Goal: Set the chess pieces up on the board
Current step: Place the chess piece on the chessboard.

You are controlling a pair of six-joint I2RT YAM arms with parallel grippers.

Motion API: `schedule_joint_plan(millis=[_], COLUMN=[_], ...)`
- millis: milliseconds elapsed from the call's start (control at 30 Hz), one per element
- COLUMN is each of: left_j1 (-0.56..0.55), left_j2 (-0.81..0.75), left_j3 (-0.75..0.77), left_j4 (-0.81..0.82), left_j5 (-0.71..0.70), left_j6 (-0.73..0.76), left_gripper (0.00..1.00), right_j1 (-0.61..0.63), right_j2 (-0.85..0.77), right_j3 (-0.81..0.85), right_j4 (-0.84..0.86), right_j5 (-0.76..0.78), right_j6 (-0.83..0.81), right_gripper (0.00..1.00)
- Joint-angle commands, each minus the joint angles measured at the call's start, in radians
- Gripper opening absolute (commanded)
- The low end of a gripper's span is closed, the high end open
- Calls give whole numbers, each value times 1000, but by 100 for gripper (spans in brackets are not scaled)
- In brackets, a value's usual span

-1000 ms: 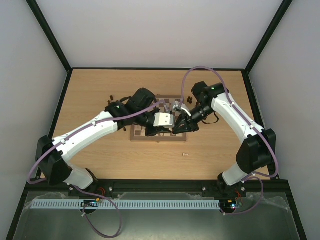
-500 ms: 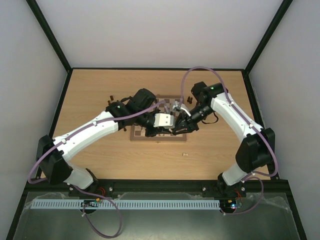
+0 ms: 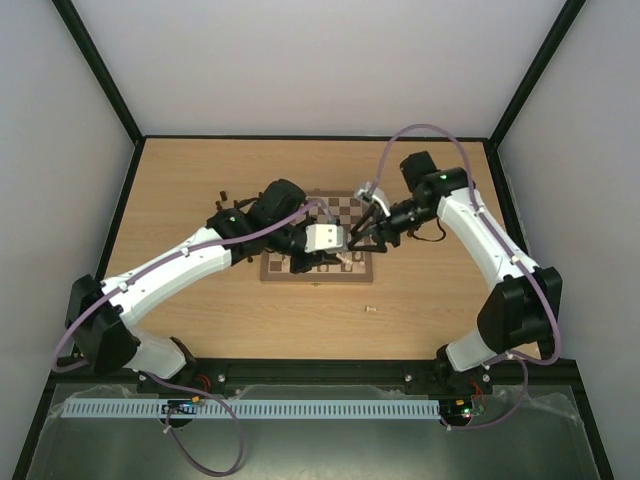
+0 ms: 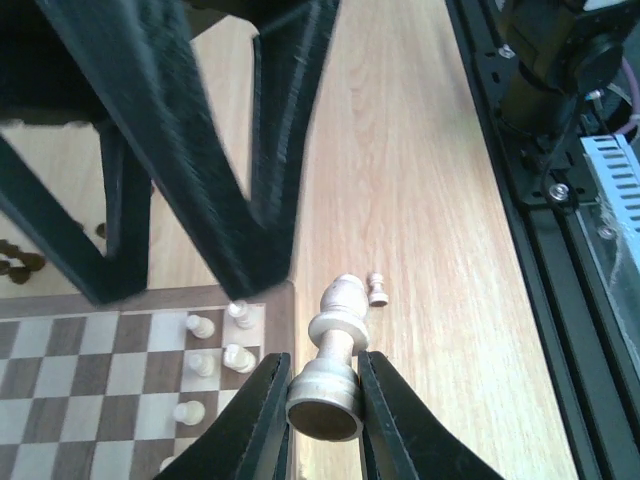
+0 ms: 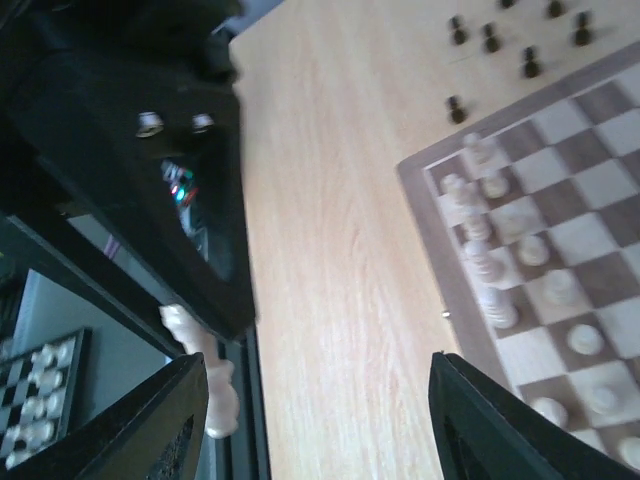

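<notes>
My left gripper (image 4: 325,400) is shut on the base of a pale cream chess piece (image 4: 338,340), which lies tilted just off the board's corner. That piece also shows in the right wrist view as the cream piece (image 5: 207,385), under the left gripper's dark body. My right gripper (image 5: 315,420) stands open over bare tabletop with nothing between its fingers. In the top view both grippers meet over the right side of the board (image 3: 340,207). Several cream pieces (image 4: 238,355) stand along the board (image 4: 90,350) edge. One small cream pawn (image 4: 377,290) lies on the table.
Several dark pieces (image 5: 490,40) stand off the board on the tabletop, seen as dark pieces (image 3: 222,195) to its left. The lone pawn (image 3: 369,309) lies between board and arm bases. Black frame rails (image 4: 540,150) run along the near edge.
My right gripper has opened and drawn back up and to the right, away from the left gripper. The left gripper stays shut on the cream piece.
</notes>
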Motion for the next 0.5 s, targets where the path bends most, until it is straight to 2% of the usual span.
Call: schedule_joint_plan(millis=[0, 133, 267, 467], left_j1=[35, 75, 83, 90], left_j2=[-51, -50, -44, -56], left_j3=[-36, -74, -127, -190], left_j4=[134, 284, 444, 569], left_j5=[-21, -39, -95, -171], left_j6=[-79, -181, -261, -306], left_gripper=[12, 11, 9, 9], right_j1=[-92, -126, -131, -132], right_j2=[4, 105, 255, 365], right_j3=[24, 121, 281, 316], right_j4=[84, -8, -255, -258], right_j5=[-89, -219, -358, -429], right_j6=[153, 133, -22, 17], right_gripper=[62, 62, 61, 60])
